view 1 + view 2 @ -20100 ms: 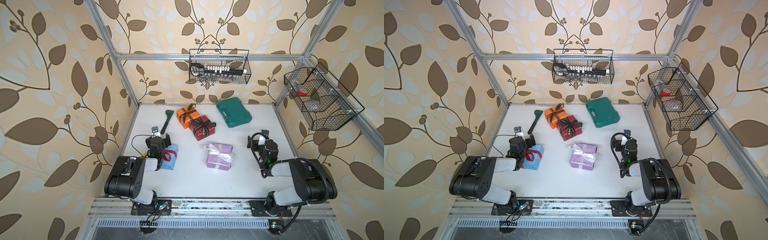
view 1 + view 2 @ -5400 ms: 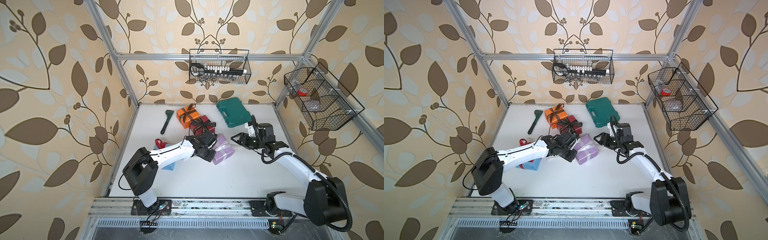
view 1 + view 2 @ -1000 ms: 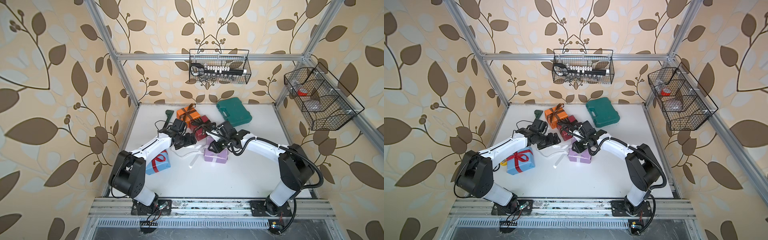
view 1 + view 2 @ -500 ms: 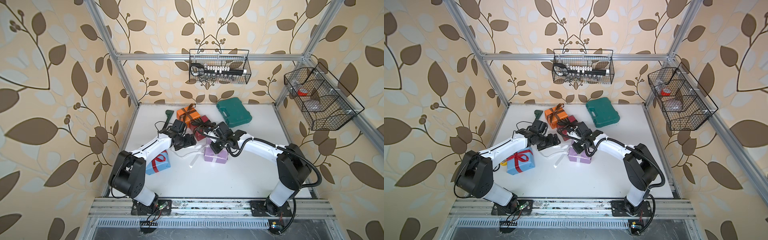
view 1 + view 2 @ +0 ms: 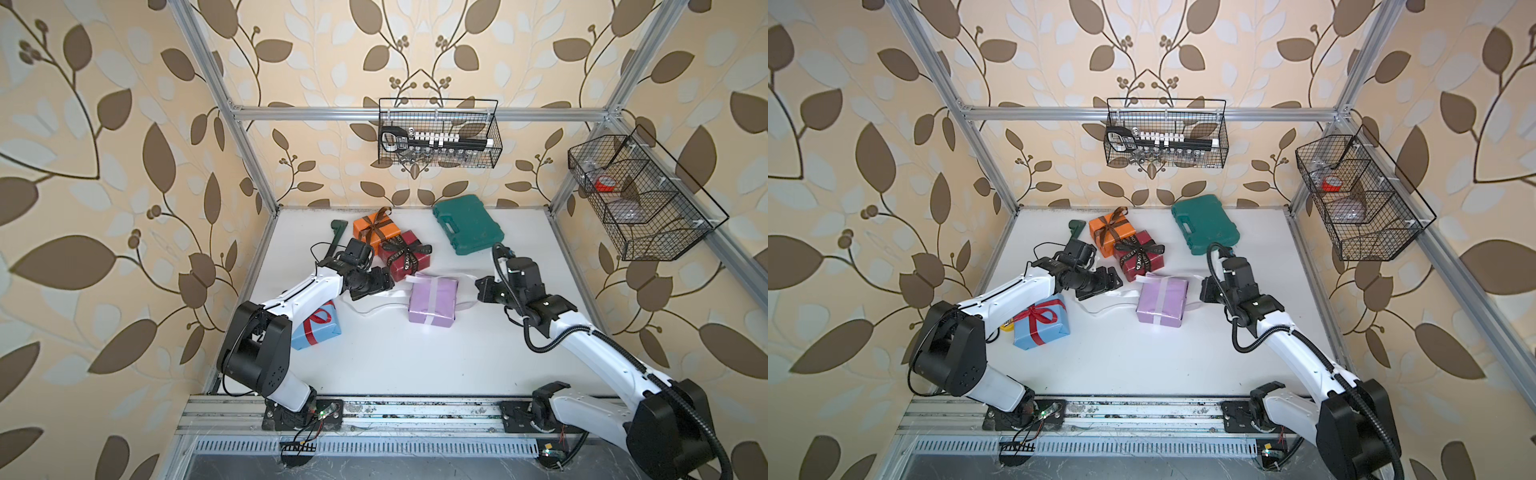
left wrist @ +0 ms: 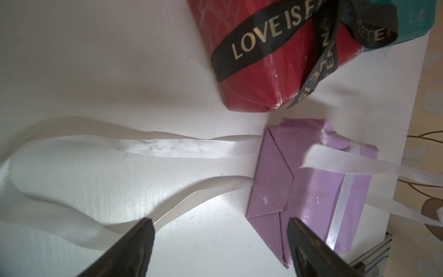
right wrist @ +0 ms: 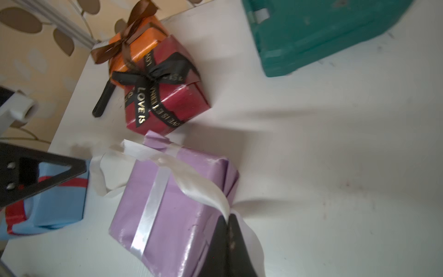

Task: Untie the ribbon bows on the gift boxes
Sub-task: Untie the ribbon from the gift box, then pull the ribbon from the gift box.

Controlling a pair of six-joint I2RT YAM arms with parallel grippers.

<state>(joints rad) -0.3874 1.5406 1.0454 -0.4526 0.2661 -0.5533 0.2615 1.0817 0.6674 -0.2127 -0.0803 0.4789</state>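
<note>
- Behind the left gripper (image 5: pixel 380 284), under its forearm, the light blue box (image 5: pixel 1054 328) sits with its red bow (image 5: pixel 1040 311) apparently tied, waiting its turn.
- The left fingers (image 6: pixel 139 239) stand spread and empty, low over the table. A slack loop of the white ribbon (image 6: pixel 182 148) lies just ahead of them, free to slide.
- Beyond their tips is the lilac box (image 5: pixel 432 297), its bow already pulled out. Past it the dark red box (image 5: pixel 419 262) and orange box (image 5: pixel 388 228) keep theirs.
- On the lilac box's far side, the right gripper (image 7: pixel 227 221) is clenched on the ribbon's other tail, I'd say to draw it clear.
</note>
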